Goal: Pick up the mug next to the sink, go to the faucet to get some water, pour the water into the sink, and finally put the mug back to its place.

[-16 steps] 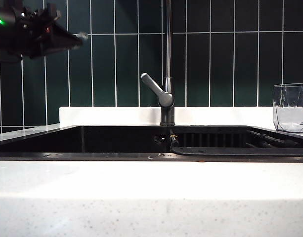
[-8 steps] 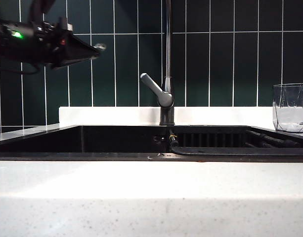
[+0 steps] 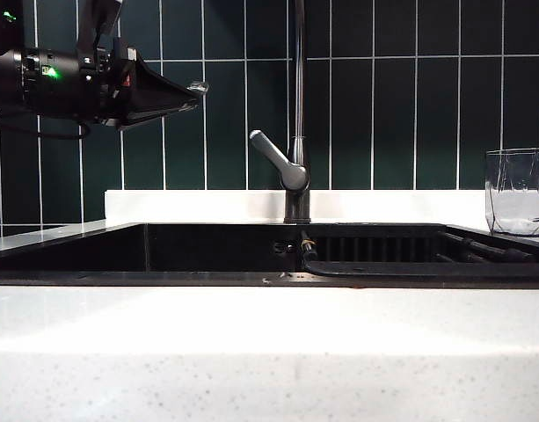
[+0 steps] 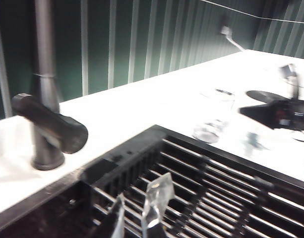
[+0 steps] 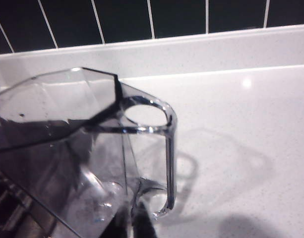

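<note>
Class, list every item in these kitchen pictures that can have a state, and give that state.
mug: upright on the counter, unheld.
faucet: no water running.
sink: rack in its right side.
left gripper: raised left of the faucet, jaws slightly apart, empty.
right gripper: beside the mug's handle, jaws nearly together, empty.

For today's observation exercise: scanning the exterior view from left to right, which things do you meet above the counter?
Black left gripper with clear fingertips → grey lever handle → tall slim dark metal faucet → clear faceted glass mug at the far right.
</note>
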Action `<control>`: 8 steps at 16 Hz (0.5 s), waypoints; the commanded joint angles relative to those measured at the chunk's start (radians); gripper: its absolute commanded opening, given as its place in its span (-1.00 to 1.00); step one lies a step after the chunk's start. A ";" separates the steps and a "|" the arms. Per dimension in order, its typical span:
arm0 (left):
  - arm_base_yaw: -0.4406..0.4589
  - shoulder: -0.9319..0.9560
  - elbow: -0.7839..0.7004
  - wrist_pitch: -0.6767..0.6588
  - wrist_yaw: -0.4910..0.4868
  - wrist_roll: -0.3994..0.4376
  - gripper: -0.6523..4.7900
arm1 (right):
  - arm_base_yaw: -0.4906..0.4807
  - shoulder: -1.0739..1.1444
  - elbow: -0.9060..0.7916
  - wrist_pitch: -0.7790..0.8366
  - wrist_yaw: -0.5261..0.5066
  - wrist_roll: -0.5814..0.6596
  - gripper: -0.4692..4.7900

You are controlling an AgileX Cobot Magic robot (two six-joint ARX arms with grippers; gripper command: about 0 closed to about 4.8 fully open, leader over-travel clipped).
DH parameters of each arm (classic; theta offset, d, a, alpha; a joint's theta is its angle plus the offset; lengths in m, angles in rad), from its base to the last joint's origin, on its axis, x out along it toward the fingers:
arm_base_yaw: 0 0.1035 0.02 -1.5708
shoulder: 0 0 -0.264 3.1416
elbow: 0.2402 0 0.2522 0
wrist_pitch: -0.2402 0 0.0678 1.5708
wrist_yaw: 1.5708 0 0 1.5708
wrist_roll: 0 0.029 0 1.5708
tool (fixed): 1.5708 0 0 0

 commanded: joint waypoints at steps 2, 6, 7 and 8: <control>-0.002 -0.002 0.004 0.012 0.013 0.004 -0.55 | -0.001 0.031 0.027 0.026 -0.027 -0.013 -0.58; -0.002 -0.001 0.004 0.012 0.013 0.012 -0.55 | -0.004 0.032 0.038 0.025 -0.010 -0.074 -0.58; -0.002 -0.001 0.004 0.012 0.013 0.017 -0.55 | -0.004 0.037 0.052 0.025 0.003 -0.088 -0.58; -0.002 -0.001 0.004 0.011 0.013 0.026 -0.55 | -0.004 0.041 0.064 0.024 0.002 -0.087 -0.58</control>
